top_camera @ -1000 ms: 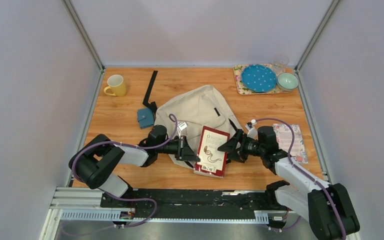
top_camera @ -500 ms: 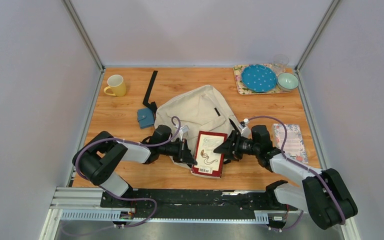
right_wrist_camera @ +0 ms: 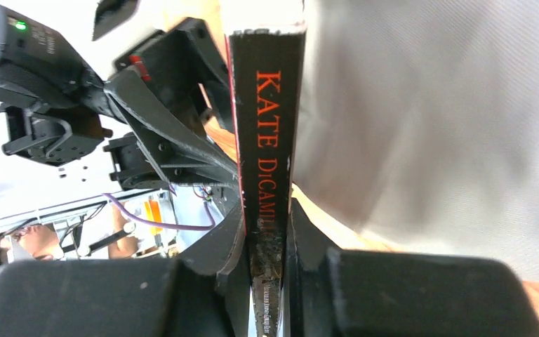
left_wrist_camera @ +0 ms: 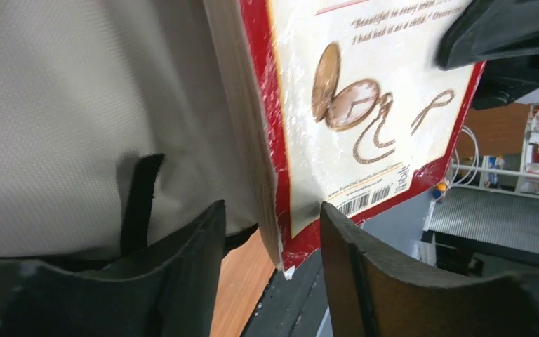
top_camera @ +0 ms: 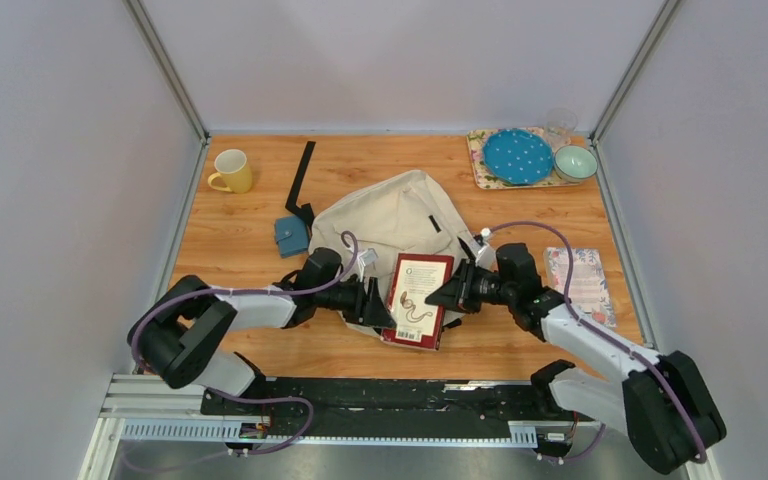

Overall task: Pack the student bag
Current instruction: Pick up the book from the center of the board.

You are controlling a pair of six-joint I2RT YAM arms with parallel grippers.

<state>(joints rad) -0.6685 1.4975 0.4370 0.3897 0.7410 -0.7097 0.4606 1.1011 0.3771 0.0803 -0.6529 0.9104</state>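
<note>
The student bag (top_camera: 390, 215), cream with black straps, lies flat at the table's middle. A red-bordered book (top_camera: 418, 300) with a pocket-watch picture rests tilted over the bag's near edge. My right gripper (top_camera: 444, 293) is shut on the book's black spine (right_wrist_camera: 267, 105), which is clamped between both fingers of the right gripper (right_wrist_camera: 267, 246). My left gripper (top_camera: 379, 305) stands open on the other side. The book's lower page-edge corner (left_wrist_camera: 275, 232) sits loose in the gap of the left gripper (left_wrist_camera: 274, 242), touching neither finger. Bag fabric (left_wrist_camera: 77, 105) fills the left of that view.
A yellow mug (top_camera: 232, 170) stands back left. A blue pouch (top_camera: 290, 236) and a black strap (top_camera: 302, 178) lie left of the bag. A tray (top_camera: 482, 165) at back right holds a blue plate, a bowl (top_camera: 575, 162) and a glass. A floral packet (top_camera: 582, 283) lies right.
My left gripper has opened and let go of the book. My right gripper has shut on the book's spine. The book has shifted slightly left toward the bag.
</note>
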